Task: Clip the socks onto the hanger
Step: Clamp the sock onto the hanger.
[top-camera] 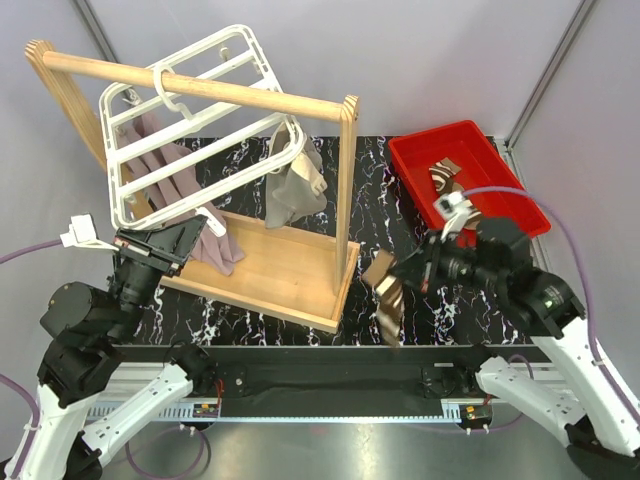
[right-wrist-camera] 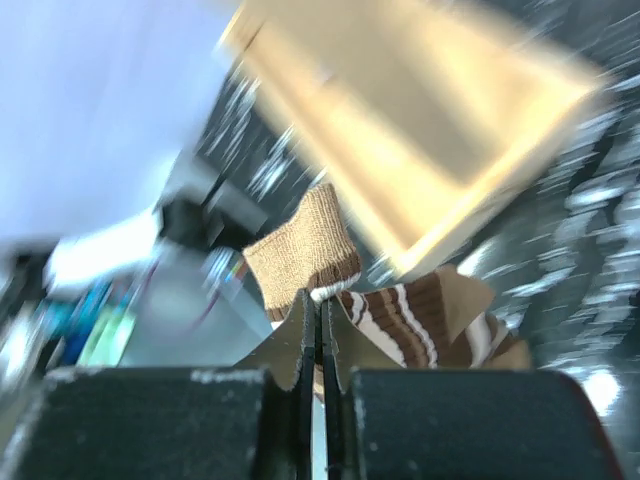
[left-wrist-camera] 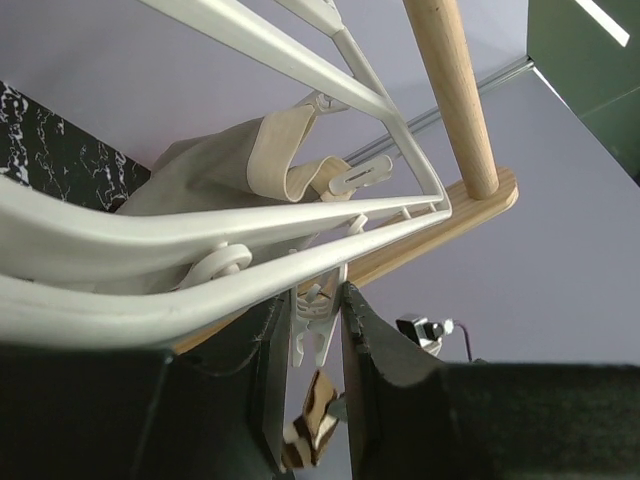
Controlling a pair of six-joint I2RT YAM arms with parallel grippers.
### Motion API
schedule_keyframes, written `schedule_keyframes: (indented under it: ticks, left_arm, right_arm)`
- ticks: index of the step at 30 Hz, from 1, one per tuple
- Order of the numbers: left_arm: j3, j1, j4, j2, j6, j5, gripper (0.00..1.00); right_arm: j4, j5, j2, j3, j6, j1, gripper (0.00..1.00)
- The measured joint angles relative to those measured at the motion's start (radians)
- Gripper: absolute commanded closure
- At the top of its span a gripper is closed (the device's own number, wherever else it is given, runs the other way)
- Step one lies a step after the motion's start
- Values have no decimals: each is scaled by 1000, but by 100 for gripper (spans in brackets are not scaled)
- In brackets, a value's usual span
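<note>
Brown-and-cream striped fabric sock (top-camera: 388, 298) hangs over the black marbled counter (top-camera: 480, 312) from the clamped right pincer (top-camera: 410, 272); held by its edge, it could slip before reaching the white plastic clip (left-wrist-camera: 310, 335) the left pincer (left-wrist-camera: 312, 305) squeezes

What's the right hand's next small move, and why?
Probably carry the striped sock left and up toward the white clip. The right hand is shut on the sock, which dangles from it, and the left hand grips that clip on the hanger, so the clip looks ready to take it.
</note>
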Motion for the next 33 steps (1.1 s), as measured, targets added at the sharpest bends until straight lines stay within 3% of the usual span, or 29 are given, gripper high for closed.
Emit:
schedule_keyframes:
  ticks: [6, 12, 20, 25, 33]
  left_arm:
    - [0, 0, 0, 2, -8, 3, 100]
    - [0, 0, -1, 2, -23, 3, 100]
    - [0, 0, -1, 3, -25, 3, 100]
    - [0, 0, -1, 3, -26, 3, 100]
    - [0, 0, -1, 3, -26, 3, 100]
  right_arm:
    - [143, -11, 40, -68, 94, 373, 100]
    - [358, 158, 303, 31, 81, 675, 100]
    - [538, 295, 544, 254, 5, 716, 100]
    - [563, 362, 625, 393, -20, 716, 100]
    - [573, 397, 673, 428, -31, 716, 100]
